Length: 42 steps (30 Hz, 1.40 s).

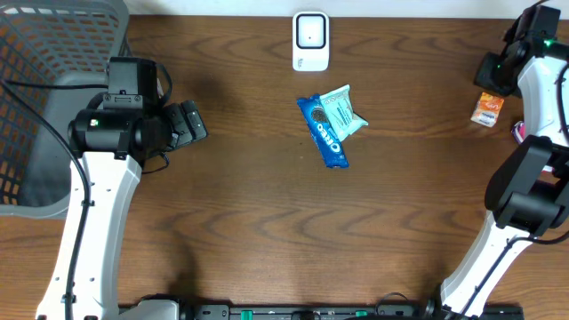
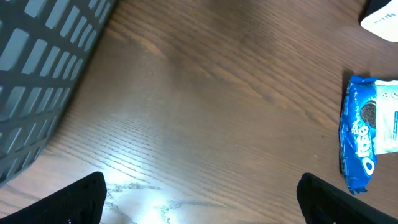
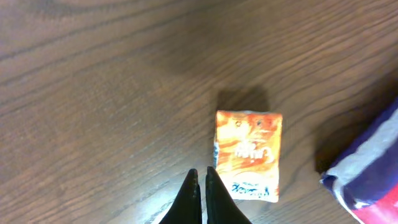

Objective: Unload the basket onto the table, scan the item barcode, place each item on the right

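Left end effector: is hanging over bare desk with its fingers spread as wide as they go, holding nothing; in the overhead view it is sitting toward 9 o'clock of the desk.
Right end effector: is pressing its two fingers fully together with nothing between them; overhead it is sitting near 2 o'clock of the desk.
Orange packet: is lying flat on the desk just at 3 o'clock of the closed fingertips; whether the tips are touching its edge is hard to tell from this angle. Overhead it is lying close to the right edge.
Scanner: is standing at 12 o'clock of the desk, well apart from the orange packet.
Blue cookie pack: is lying near the desk's middle, at 6 o'clock of the scanner.
Teal packet: is lying partly on the blue cookie pack's 2 o'clock side.
Pink and blue pack: is lying near the orange packet, at its 4 o'clock.
Basket: is sitting at the 10 o'clock corner, behind the left arm.
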Each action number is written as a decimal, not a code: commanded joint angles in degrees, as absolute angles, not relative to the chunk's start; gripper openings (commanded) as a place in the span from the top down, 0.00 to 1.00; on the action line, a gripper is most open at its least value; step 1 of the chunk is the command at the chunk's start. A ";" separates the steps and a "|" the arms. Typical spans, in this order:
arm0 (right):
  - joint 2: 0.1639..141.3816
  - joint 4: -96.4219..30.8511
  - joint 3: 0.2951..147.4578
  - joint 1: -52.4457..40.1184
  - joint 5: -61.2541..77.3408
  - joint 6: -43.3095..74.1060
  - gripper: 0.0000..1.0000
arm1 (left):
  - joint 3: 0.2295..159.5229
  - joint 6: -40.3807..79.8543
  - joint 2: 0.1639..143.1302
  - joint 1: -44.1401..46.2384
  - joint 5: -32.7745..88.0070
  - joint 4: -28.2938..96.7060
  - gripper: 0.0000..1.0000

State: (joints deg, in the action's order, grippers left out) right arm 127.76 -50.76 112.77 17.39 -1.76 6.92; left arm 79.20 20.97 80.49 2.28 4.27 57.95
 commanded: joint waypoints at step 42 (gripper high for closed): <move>131.11 -42.54 103.94 20.21 10.70 5.50 0.99 | 79.50 21.08 80.71 2.15 3.57 58.04 0.02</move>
